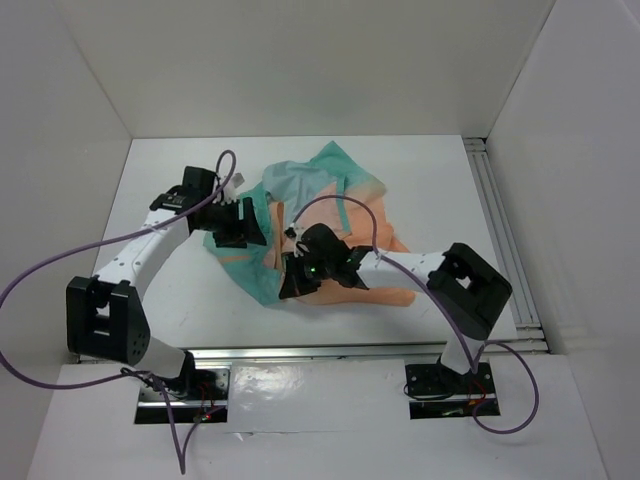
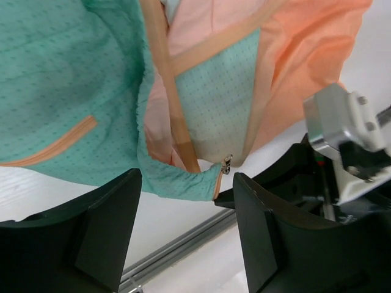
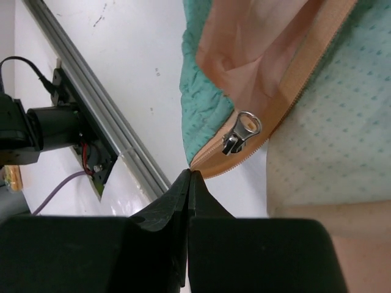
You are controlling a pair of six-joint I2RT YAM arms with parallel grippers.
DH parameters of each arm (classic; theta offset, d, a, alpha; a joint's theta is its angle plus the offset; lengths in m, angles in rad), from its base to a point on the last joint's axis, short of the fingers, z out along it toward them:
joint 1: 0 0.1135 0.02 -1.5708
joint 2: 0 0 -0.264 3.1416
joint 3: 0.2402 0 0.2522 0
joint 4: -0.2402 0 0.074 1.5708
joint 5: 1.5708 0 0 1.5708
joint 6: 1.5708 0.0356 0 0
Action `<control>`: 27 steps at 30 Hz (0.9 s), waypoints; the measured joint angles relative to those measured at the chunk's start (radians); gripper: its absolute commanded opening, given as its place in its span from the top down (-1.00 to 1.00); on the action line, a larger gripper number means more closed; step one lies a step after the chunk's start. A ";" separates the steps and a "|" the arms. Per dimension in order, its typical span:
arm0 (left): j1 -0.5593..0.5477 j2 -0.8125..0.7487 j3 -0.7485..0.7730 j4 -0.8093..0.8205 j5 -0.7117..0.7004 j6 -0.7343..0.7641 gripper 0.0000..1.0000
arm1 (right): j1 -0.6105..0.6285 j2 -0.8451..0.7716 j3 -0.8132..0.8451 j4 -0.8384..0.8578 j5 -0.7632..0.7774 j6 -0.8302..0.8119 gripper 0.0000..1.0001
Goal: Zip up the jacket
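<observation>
The jacket (image 1: 335,170), teal fading to peach, lies crumpled in the middle of the table. My left gripper (image 1: 245,225) is over its left side. In the left wrist view the left gripper (image 2: 186,183) is open, its fingers (image 2: 110,213) wide apart, with the teal hem corner of the jacket (image 2: 61,73) and the small metal zipper slider (image 2: 226,163) just beyond the tips. My right gripper (image 1: 298,282) is at the jacket's near edge. In the right wrist view the right gripper (image 3: 189,174) is shut, its tips touching the lower end of the orange zipper tape, just below the slider (image 3: 241,131).
A metal rail (image 1: 320,350) runs along the table's near edge and also shows in the right wrist view (image 3: 104,104). Another rail (image 1: 500,230) runs along the right side. White walls enclose the table. Purple cables (image 1: 60,265) loop from both arms.
</observation>
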 measured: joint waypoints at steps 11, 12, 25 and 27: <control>-0.216 -0.021 -0.022 0.079 0.071 0.081 -0.48 | 0.007 -0.172 -0.071 -0.052 0.086 -0.020 1.00; -0.226 -0.032 -0.035 0.101 0.081 0.081 -0.48 | 0.007 -0.180 -0.077 -0.057 0.088 -0.023 1.00; -0.210 0.057 -0.058 0.196 0.141 0.074 -0.46 | 0.008 -0.304 -0.148 -0.203 0.219 -0.025 0.03; -0.210 0.060 -0.058 0.197 0.141 0.074 -0.46 | 0.009 -0.356 -0.154 -0.246 0.254 -0.026 0.03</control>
